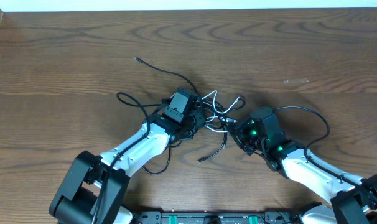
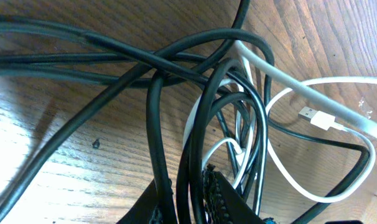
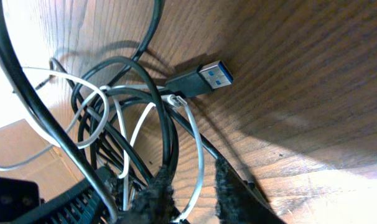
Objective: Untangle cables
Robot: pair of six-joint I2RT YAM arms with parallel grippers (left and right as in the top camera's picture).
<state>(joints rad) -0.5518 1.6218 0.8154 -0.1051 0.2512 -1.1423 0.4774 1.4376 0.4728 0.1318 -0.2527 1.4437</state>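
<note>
Cables [image 1: 218, 113] sit knotted mid table [image 1: 64, 68], btwn both arms. Left gripper [image 2: 187, 202] is nearly closed round black cords [image 2: 153, 124], can't tell if gripped. Right gripper [image 3: 193, 198] is slightly open astride white cable [image 3: 200, 158]. Pinch firmly, then pull apart slowly.

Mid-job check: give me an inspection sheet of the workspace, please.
Surface: wooden table, grain visible.
Job's things: black cables and white cable knotted mid-table; blue USB plug beside the knot.
Clutter: nothing seen.
Grippers: left gripper straddles black cables, grip unclear; right gripper open around white cable.
Cables: black cord runs along left arm.
Surroundings: pale strip beyond table's far edge.
</note>
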